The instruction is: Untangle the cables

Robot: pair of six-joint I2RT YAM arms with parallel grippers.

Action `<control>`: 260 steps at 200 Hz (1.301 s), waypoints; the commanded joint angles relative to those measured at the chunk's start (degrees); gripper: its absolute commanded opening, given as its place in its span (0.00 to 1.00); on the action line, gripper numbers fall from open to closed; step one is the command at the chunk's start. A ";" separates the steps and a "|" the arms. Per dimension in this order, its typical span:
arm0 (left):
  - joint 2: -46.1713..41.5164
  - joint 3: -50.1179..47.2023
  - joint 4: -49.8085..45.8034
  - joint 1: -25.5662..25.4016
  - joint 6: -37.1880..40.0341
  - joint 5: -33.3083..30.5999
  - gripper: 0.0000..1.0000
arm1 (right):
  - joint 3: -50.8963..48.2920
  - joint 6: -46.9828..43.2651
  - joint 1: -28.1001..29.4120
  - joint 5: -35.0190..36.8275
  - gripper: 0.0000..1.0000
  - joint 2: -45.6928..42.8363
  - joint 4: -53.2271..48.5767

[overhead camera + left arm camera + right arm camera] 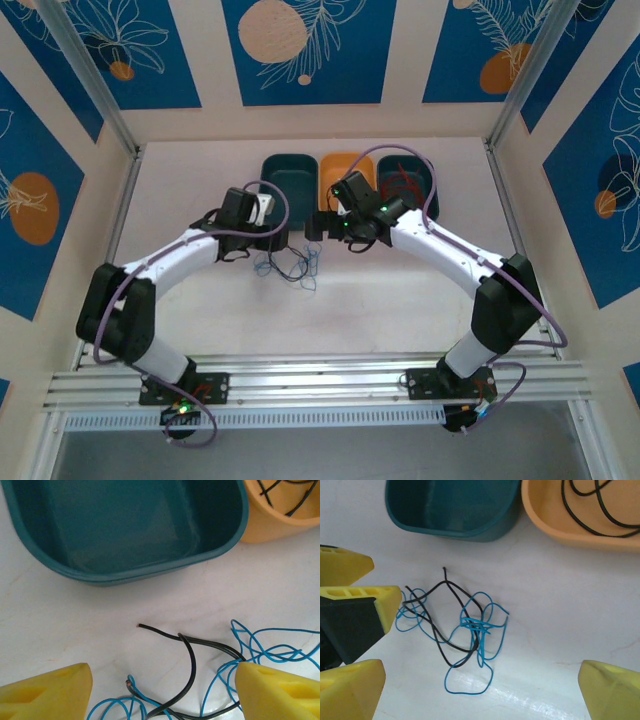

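Top view: the tangled blue and black cables [290, 263] lie on the white table [400, 310], just before the teal bin [288, 172]
Left wrist: the left gripper [162, 690] stands spread, cables between its fingers
Right wrist: the right gripper [480, 692] gapes wide near the tangle

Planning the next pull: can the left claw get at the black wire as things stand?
Probably yes: the black wire lies right between the left claw's open fingers, nothing covering it, though blue wire is tangled with it.
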 commanded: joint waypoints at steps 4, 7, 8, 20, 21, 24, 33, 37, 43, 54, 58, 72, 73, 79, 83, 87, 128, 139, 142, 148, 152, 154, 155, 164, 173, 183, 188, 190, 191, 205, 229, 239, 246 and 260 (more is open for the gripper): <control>2.28 2.35 -4.23 0.34 3.44 3.13 0.72 | -0.81 2.46 0.26 2.23 0.99 -1.62 -0.29; 2.54 2.42 -4.43 0.39 3.60 3.29 0.71 | -0.81 2.63 0.16 2.48 0.99 -1.70 -0.31; 2.62 2.51 -4.48 0.36 3.61 3.33 0.71 | -0.85 2.68 0.20 2.59 0.99 -1.67 -0.29; 3.51 2.60 -4.75 0.30 3.97 4.00 0.68 | -0.99 3.20 0.06 3.49 0.99 -1.99 -0.30; 3.59 2.60 -4.77 0.32 4.02 4.08 0.68 | -1.03 3.23 0.06 3.58 0.99 -1.99 -0.33; 3.73 2.62 -4.79 0.34 4.14 4.29 0.67 | -1.07 3.32 0.00 3.74 0.99 -2.08 -0.35; 4.33 2.49 -4.70 0.34 4.42 4.89 0.65 | -1.16 3.66 -0.03 4.55 0.99 -2.49 -0.35; 4.72 2.35 -4.55 0.34 4.54 5.15 0.65 | -1.29 3.84 -0.10 5.01 0.99 -2.67 -0.35; 5.13 2.27 -4.29 0.34 4.77 5.50 0.65 | -1.41 4.03 -0.16 5.59 0.99 -3.01 -0.25; 6.11 2.28 -4.02 0.30 4.96 6.04 0.64 | -1.85 4.37 -0.37 6.38 0.99 -3.62 -0.04; 6.52 2.37 -3.97 0.28 5.05 6.17 0.63 | -1.98 4.54 -0.45 6.66 0.99 -3.86 0.03; 7.49 2.68 -3.85 0.17 5.21 6.09 0.59 | -2.77 4.99 -0.78 7.13 0.99 -4.91 0.46; 7.60 2.68 -3.84 0.12 5.21 6.05 0.58 | -2.84 5.00 -0.84 7.16 0.99 -5.04 0.49; 7.94 2.74 -3.69 0.17 5.13 5.96 0.56 | -3.20 5.17 -1.05 7.15 0.99 -5.40 0.73; 8.21 2.70 -3.58 0.17 5.11 5.94 0.53 | -3.51 5.21 -1.12 7.12 0.99 -5.76 0.85; 8.43 2.77 -3.59 0.08 5.18 5.84 0.51 | -3.80 5.36 -1.17 7.08 0.99 -6.06 1.09; 6.85 3.70 -5.40 -1.19 5.46 4.93 0.16 | -5.41 5.38 -1.42 5.73 0.99 -6.58 2.36; 5.12 3.54 -6.28 -1.66 5.46 4.36 0.11 | -5.60 5.43 -1.44 4.65 0.99 -5.94 2.83; 4.58 3.44 -6.42 -1.75 5.44 4.22 0.10 | -5.57 5.49 -1.36 4.34 0.99 -5.70 3.03; 3.42 3.26 -6.89 -2.00 5.39 4.04 0.09 | -5.67 5.45 -1.30 3.55 0.99 -5.26 3.48; 2.55 3.02 -7.05 -2.11 5.34 3.99 0.09 | -5.57 5.46 -1.19 3.06 0.99 -4.83 3.68; 2.14 2.90 -7.13 -2.16 5.24 4.03 0.09 | -5.58 5.45 -1.18 2.82 0.99 -4.57 3.74; 1.93 2.88 -7.19 -2.14 5.23 4.05 0.09 | -5.56 5.45 -1.17 2.76 0.99 -4.56 3.80; -0.12 2.13 -7.20 -2.29 4.80 4.25 0.08 | -5.38 5.33 -0.87 1.83 0.99 -3.67 4.34; -2.25 1.20 -7.22 -2.38 4.31 4.63 0.06 | -5.07 5.21 -0.58 0.77 0.99 -2.65 4.88; -4.48 0.13 -7.25 -2.38 3.72 5.18 0.04 | -4.64 5.11 -0.36 -0.60 0.99 -1.33 5.57; -5.45 -0.27 -7.25 -2.38 3.50 5.44 0.03 | -4.44 5.18 -0.38 -1.68 0.99 -0.80 5.98; -5.95 -0.54 -7.18 -2.43 3.40 5.64 0.02 | -4.35 5.19 -0.38 -1.97 0.99 -0.51 6.10; -6.15 -0.64 -7.18 -2.45 3.34 5.69 0.02 | -4.29 5.19 -0.38 -2.14 0.99 -0.37 6.16; -8.99 -2.06 -7.25 -2.39 2.58 6.47 0.00 | -3.76 5.28 -0.38 -4.36 0.99 1.68 7.20; -13.21 -3.68 -8.74 -2.46 2.06 7.41 0.00 | -2.53 5.19 -0.37 -6.94 0.99 5.38 7.80; -14.68 -4.06 -9.84 -2.41 2.34 8.29 0.00 | -2.15 5.19 -0.38 -7.92 0.99 6.59 8.27; -15.64 -4.13 -10.67 -2.43 2.75 8.85 0.00 | -1.95 5.19 -0.30 -8.48 0.99 7.31 8.71; -17.36 -4.26 -12.39 -2.43 3.42 9.80 0.00 | -1.42 5.19 -0.22 -9.39 1.00 8.60 9.50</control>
